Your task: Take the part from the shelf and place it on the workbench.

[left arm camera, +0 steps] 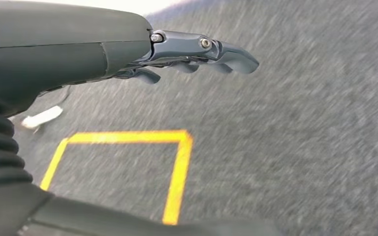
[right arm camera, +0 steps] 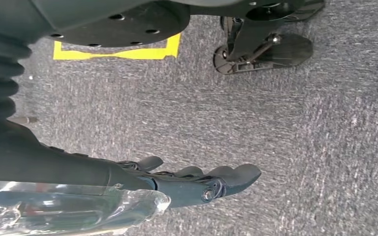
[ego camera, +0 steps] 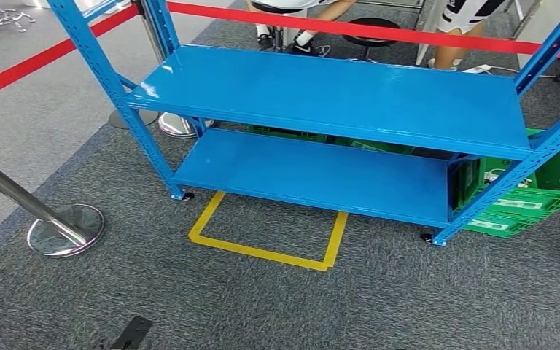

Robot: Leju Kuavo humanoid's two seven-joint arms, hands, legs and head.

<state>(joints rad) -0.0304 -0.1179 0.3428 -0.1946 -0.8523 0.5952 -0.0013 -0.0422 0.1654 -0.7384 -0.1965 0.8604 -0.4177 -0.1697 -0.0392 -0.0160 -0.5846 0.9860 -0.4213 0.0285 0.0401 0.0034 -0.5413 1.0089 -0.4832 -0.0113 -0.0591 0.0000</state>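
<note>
Shelving (ego camera: 335,95) in blue stands on grey carpet, both boards bare. Behind its right end sit green crates (ego camera: 547,186); their contents are too small to identify. Yellow tape square (ego camera: 270,233) marks the floor in front. Left hand (left arm camera: 192,54) and right hand (right arm camera: 202,182) hang with fingers loosely extended, holding nothing. The part's whereabouts cannot be told.

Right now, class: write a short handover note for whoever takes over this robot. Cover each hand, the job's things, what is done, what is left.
Left robot hand: open, holding nothing, hanging over the carpet near the yellow floor square.
Right robot hand: open, holding nothing, hanging over the carpet.
Blue shelf: ahead; no part seen on its two boards. Green crates sit behind it.
Done: nothing picked.
Left: find the part, take it, place it on the workbench.
</note>
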